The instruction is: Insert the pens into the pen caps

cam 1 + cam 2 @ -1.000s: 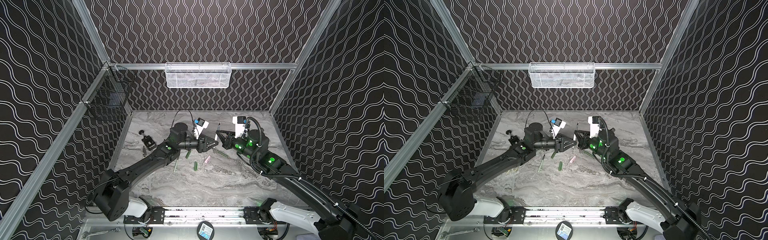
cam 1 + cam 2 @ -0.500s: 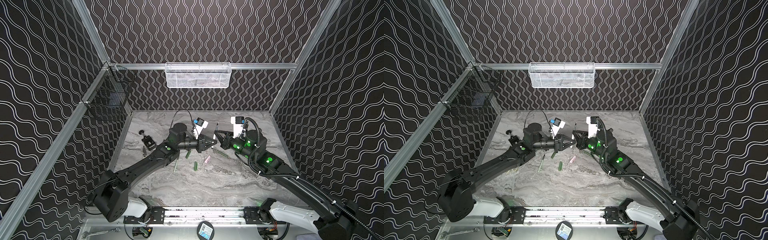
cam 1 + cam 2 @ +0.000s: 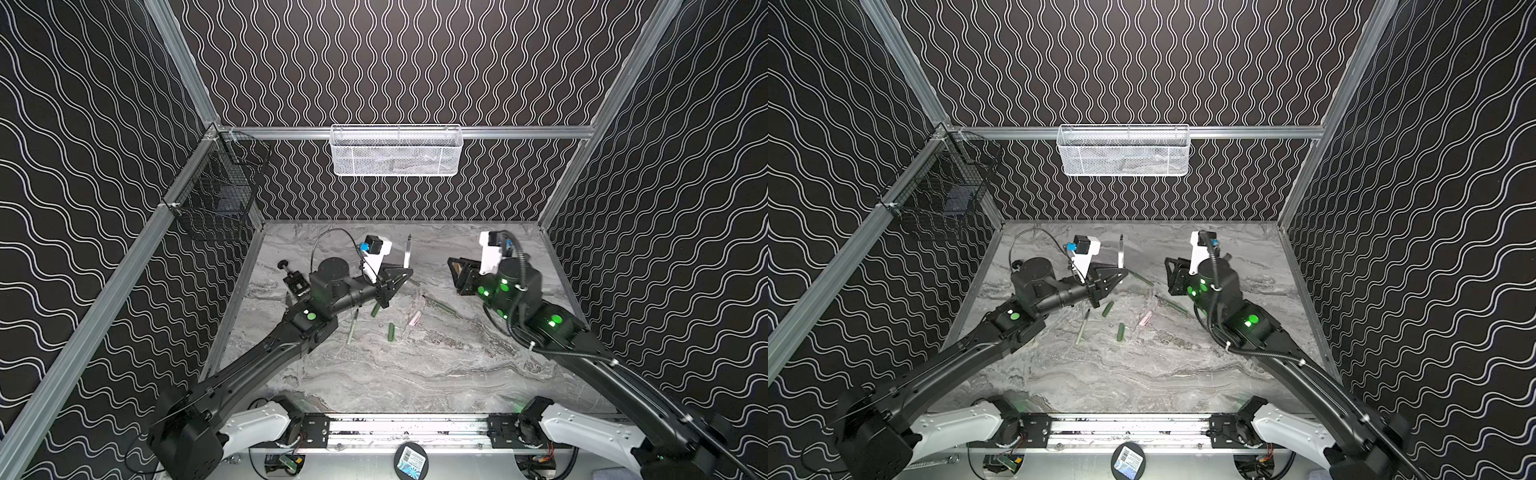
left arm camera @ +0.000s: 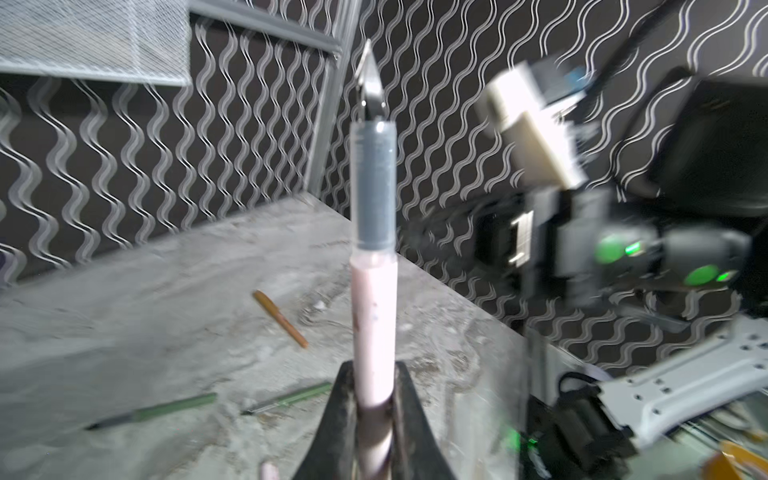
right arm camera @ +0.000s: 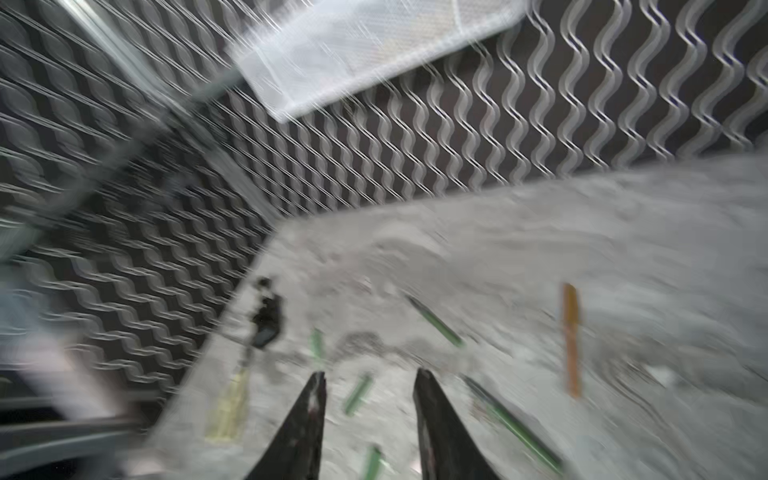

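Left end effector (image 4: 371,374) clamps the pink pen (image 4: 373,307) upright, nib up; right end effector (image 5: 370,378) gapes empty

No word, number or brand can be read anywhere in these views. The only printed thing is a small pale label (image 3: 414,462) on a round black disc (image 3: 400,452) at the near edge, in front of the desk (image 3: 415,374), seen in both top views. It carries a blue and dark pattern, perhaps a scan code, too small to make out. In the left wrist view the pink pen (image 4: 372,324) shows only faint specks on its barrel, not letters.
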Tool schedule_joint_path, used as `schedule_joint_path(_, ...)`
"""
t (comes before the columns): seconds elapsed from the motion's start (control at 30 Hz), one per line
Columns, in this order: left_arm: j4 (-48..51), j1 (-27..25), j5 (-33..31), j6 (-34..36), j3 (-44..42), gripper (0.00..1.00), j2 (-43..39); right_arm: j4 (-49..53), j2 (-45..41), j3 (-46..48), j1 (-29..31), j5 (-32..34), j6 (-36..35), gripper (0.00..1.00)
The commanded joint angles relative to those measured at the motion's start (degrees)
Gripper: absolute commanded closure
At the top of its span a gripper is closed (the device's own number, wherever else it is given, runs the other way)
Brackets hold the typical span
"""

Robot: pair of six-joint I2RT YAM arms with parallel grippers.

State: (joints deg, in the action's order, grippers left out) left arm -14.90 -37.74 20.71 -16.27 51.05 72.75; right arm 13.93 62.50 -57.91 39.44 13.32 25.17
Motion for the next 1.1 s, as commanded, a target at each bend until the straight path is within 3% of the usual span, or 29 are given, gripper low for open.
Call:
schedule_joint_path(0.0, -1.4, 0.1, -6.4, 5.8, -0.9, 1.0, -2.5, 8.6, 6.8, 0.4, 0.1, -1.9, -0.4, 0.62)
schedule_joint_path(0.2, -5.6, 0.0, -15.7, 5.3, -5.3, 1.0, -7.7, 10.9, 24.1, -1.3, 1.0, -6.2, -1.2, 0.48)
schedule_joint_path(0.5, -5.4, 0.0, -14.9, 3.4, -4.9, 1.0, -7.3, 12.9, 40.9, -8.9, 4.5, -5.1, -2.9, 0.36)
schedule_joint_path(0.7, -5.6, 0.0, -13.9, 2.7, -4.9, 1.0, -7.1, 15.9, 45.8, -11.8, 6.7, -1.0, -2.2, 0.33)
schedule_joint_path(1.07, -5.9, 0.0, -13.3, 2.1, -5.0, 1.0, -7.2, 16.1, 42.7, -6.3, 6.0, 1.1, -1.1, 0.38)
